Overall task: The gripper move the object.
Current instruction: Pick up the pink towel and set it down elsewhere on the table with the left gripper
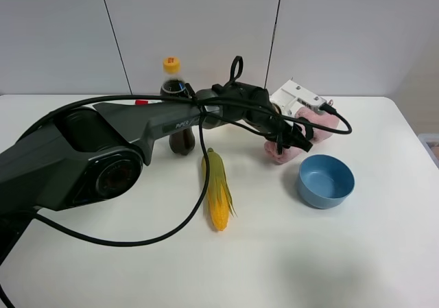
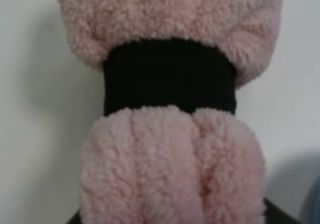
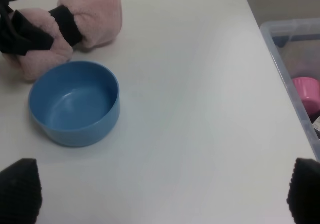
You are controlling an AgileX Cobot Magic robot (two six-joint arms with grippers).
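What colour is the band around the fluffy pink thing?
The band is black. The left wrist view shows it best.

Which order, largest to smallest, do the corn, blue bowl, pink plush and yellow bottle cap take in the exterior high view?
1. blue bowl and corn: too alike to rank; the corn is longer, the bowl wider.
2. pink plush: partly covered, so its place is unsure.
3. yellow bottle cap.

The left arm (image 1: 103, 150) stretches from the left of the high view past its middle, forearm nearly level, with a black cable (image 1: 171, 232) looping beneath it. The left hand (image 1: 289, 143) tips downward at the wrist; whether its fingers are closed cannot be told. The right hand (image 3: 160, 194) hovers, its fingertips (image 3: 20, 189) spread wide apart.
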